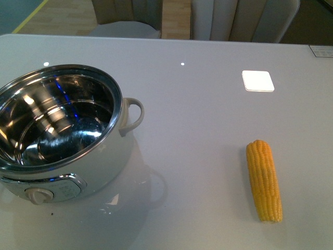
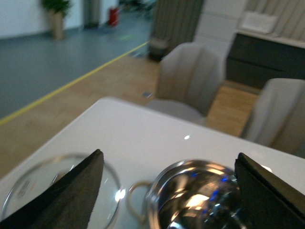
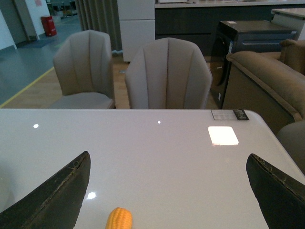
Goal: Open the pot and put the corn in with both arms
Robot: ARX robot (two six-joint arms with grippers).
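Pot (image 1: pixel 62 130) sat uncovered at left of surface (image 1: pixel 197 120), lid (image 2: pixel 28 186) beside it | corn (image 1: pixel 264 179) lay well apart, at right | left jaws and right jaws were both wide apart, empty | advice: right jaws probably needed to straddle cob's middle crosswise, squeezing gently.

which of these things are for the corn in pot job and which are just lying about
For the job:
pot, open
lid, off, beside the pot
corn
left pincer, open
right pincer, open

Just lying about:
chairs
sofa
card
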